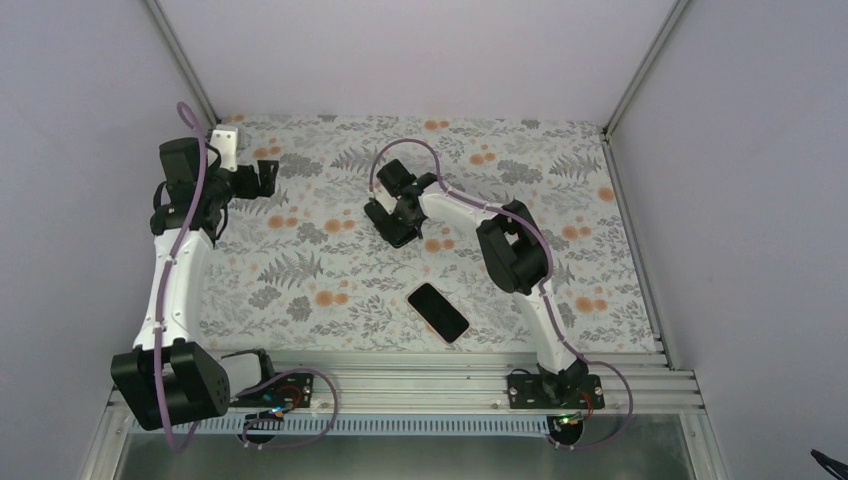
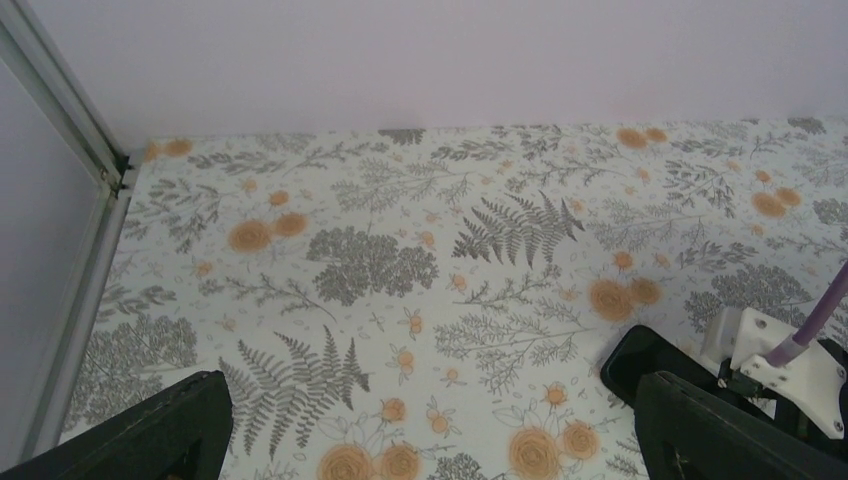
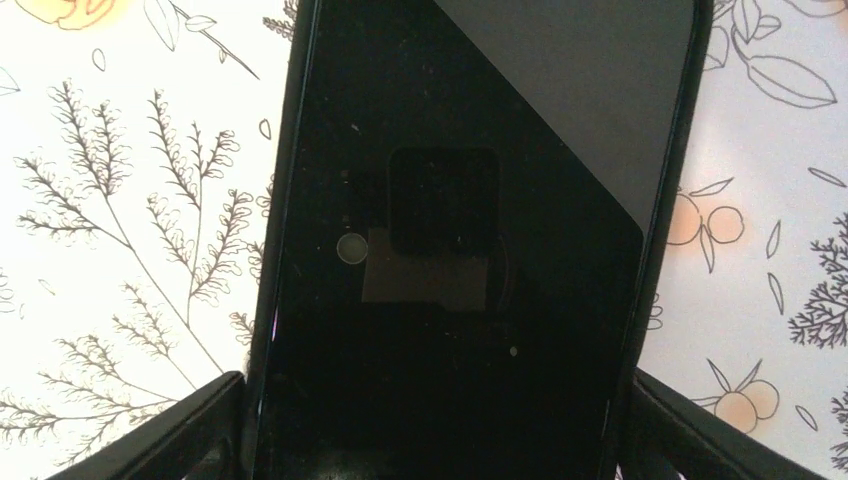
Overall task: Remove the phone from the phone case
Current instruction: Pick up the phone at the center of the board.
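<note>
Toward near edge, phone: lies flat on the table, dark face up, peach edge showing, set diagonally. Nothing touches it.
Phone case: black, flat on the floral cover at mid-table, partly under my right gripper. It fills my right wrist view, showing a raised black rim with a glossy dark face inside that throws reflections. Can't tell for sure whether anything is seated in it.
Phone vs case: well apart. The phone is nearer my bases, the case farther in.
Right gripper: points down over the case, one finger on each side. Both are pressed up to the long edges with no gap seen, so it is clamped across the case's width.
Left gripper: out by the far-left corner, well away from both items. My fingers are spread wide with bare table between them, holding nothing.
Left wrist view: one end of the case sits at lower right. A white bracket and a purple cable are just beside it.
Surroundings: pale walls on three sides, aluminium rail under my bases.
</note>
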{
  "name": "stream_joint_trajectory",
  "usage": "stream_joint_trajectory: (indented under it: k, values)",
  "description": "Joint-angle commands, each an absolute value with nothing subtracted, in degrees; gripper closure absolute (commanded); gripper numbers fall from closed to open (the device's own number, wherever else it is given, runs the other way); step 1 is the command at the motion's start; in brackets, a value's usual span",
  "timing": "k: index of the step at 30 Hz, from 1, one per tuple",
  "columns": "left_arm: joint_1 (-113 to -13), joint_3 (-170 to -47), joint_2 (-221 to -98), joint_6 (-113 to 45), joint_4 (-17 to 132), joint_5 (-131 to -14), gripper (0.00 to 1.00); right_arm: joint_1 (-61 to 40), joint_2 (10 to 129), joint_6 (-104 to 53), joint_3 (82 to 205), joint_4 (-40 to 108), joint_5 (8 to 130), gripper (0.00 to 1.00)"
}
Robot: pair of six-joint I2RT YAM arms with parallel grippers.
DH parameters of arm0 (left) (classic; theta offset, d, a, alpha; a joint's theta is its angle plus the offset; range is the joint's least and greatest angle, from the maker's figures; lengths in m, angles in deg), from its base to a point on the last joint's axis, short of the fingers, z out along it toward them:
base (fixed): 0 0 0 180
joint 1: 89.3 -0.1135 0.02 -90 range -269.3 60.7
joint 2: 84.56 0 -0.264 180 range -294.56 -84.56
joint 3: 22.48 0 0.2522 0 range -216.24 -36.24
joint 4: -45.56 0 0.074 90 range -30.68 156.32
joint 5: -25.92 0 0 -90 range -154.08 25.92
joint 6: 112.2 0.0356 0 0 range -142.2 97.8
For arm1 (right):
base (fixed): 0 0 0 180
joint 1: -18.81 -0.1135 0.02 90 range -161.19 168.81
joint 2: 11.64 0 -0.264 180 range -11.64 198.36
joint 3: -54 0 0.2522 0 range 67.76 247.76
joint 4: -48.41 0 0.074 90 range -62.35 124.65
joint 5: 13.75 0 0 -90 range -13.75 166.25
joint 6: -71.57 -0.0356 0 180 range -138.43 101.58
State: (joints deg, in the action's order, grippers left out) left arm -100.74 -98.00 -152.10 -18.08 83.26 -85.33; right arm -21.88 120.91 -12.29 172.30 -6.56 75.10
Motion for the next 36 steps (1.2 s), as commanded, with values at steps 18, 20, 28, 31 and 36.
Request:
stream_joint_trajectory:
  k: [18, 20, 28, 31, 36]
  values:
    - [-100.5, -102.0, -158.5, -16.9, 80.8, -98.1, 0.00, -21.4, 114.5, -9.8, 174.4, -4.2, 83.7, 0.31]
    - [-100.5, -101.3, -158.4, -17.9, 79.1, -100.2, 0.00, -21.4, 113.4, -9.6, 174.0, -3.1, 83.6, 0.31]
    - [-100.5, -99.7, -162.3, -26.6, 71.9, -107.8, 0.00, -21.4, 108.8, -9.6, 171.3, 1.1, 81.4, 0.32]
    - [-100.3, -96.5, -162.9, -31.5, 66.0, -110.9, 0.00, -21.5, 107.6, -9.5, 170.5, 2.3, 80.8, 0.33]
    - [-99.3, -93.3, -165.6, -38.7, 58.9, -115.8, 0.00, -21.4, 105.5, -9.5, 170.4, 3.7, 79.6, 0.33]
